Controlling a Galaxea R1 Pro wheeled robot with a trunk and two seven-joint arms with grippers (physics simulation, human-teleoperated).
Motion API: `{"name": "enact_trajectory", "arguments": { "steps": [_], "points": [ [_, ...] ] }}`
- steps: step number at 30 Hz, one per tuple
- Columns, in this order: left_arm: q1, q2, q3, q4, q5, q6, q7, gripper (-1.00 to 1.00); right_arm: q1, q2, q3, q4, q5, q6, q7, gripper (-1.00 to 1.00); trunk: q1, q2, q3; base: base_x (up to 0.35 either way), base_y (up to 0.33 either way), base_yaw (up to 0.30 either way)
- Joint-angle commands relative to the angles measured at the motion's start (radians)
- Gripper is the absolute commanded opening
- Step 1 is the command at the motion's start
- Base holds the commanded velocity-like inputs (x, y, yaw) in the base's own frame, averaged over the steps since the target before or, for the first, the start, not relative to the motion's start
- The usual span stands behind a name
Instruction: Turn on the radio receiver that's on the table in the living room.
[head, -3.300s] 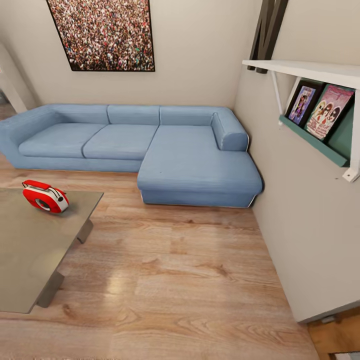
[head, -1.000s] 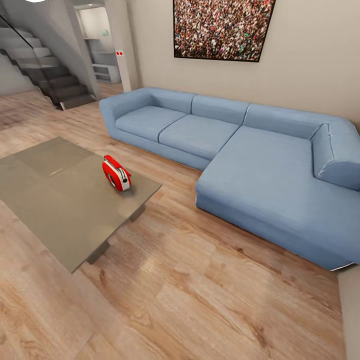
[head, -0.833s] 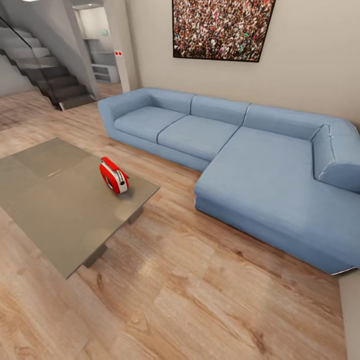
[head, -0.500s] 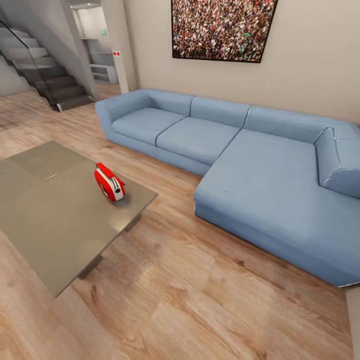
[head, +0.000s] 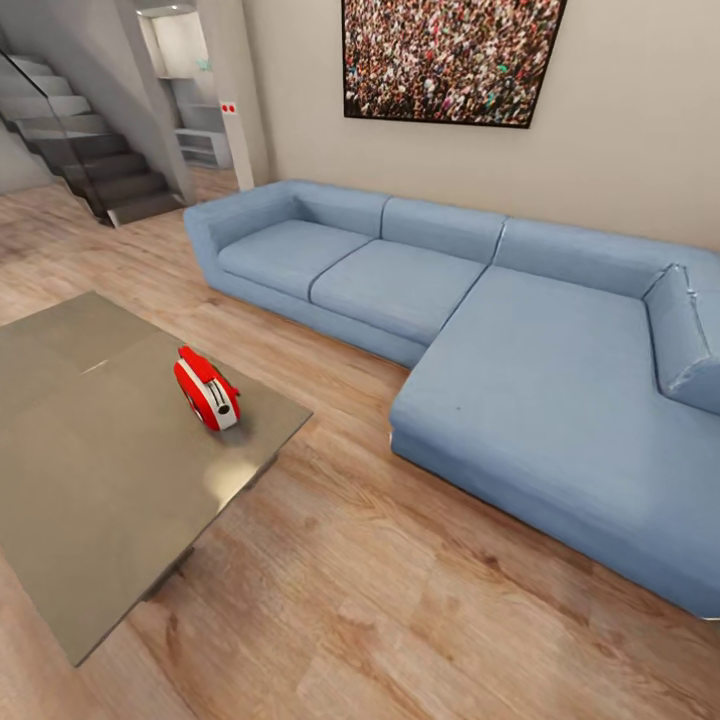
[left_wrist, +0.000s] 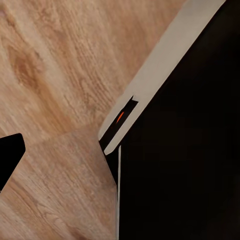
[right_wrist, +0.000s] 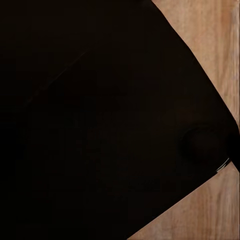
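One radio receiver stood on the table, close to the table's corner nearest the sofa, turned so that its narrow white-striped end faced the camera. It was the single object on the grey-taupe top. One table was in view, low and rectangular, set on the light wood plank floor of the living room, well apart from the sofa with a strip of floor between them.

There was one sofa, a light-blue sectional; two seat cushions ran along the wall and a long chaise extended from them toward the camera. One framed picture of a dense crowd hung on the beige wall above the sofa. Beyond the sofa's far arm, one staircase with dark steps rose.

Both wrist views showed plank floor behind large dark shapes close to the lens. From them I could not tell how far either gripper was parted, nor whether either held anything.
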Motion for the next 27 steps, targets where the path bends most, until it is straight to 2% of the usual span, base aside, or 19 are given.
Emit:
{"name": "enact_trajectory", "arguments": {
  "steps": [1, 17, 27],
  "points": [
    [0.000, 0.000, 0.000, 0.000, 0.000, 0.000, 0.000, 1.00, 0.000, 0.000, 0.000, 0.000, 0.000, 0.000, 0.000, 1.00, 0.000, 0.000, 0.000, 0.339, 0.000, 0.000],
    [0.000, -0.002, 0.000, -0.002, 0.000, 0.000, 0.000, 1.00, 0.000, 0.001, 0.000, 0.000, 0.000, 0.000, 0.000, 1.00, 0.000, 0.000, 0.000, 0.340, -0.010, 0.006],
    [0.000, -0.003, 0.000, -0.002, 0.000, 0.000, 0.000, 1.00, 0.000, 0.000, 0.000, 0.000, 0.000, 0.000, 0.000, 1.00, 0.000, 0.000, -0.001, 0.268, -0.158, 0.202]
  ]
}}
